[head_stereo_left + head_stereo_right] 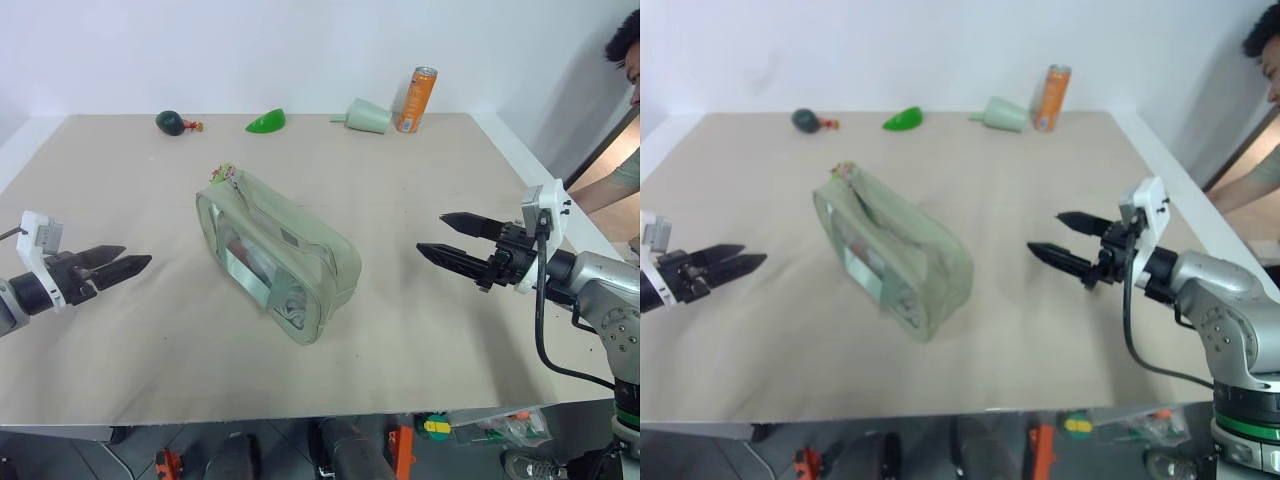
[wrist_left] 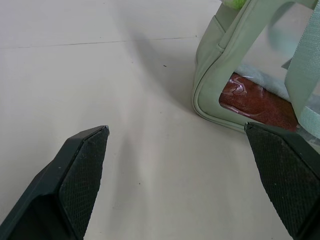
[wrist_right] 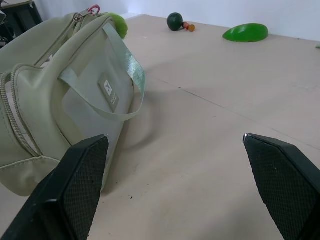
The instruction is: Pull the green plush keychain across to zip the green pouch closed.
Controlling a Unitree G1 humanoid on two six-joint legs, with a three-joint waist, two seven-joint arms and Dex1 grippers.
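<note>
The green pouch [image 1: 280, 255] stands on its edge in the middle of the table, its clear window facing the near left. The green plush keychain [image 1: 222, 174] sits at the pouch's far top corner, a small lime fuzzy charm also seen in the right wrist view [image 3: 118, 22]. My left gripper [image 1: 122, 262] hovers open to the left of the pouch, pointing at it. On the pouch's right side my right gripper [image 1: 444, 236] hangs open, pointing left. Neither gripper touches the pouch. In the left wrist view the pouch's corner [image 2: 220, 85] lies between and beyond the fingers.
Along the table's far edge lie a dark green round object with a red tip [image 1: 171, 122], a bright green leaf-shaped piece [image 1: 267, 122], a pale green cone cup [image 1: 368, 116] and an orange can [image 1: 417, 100]. A person [image 1: 625, 60] stands at the far right.
</note>
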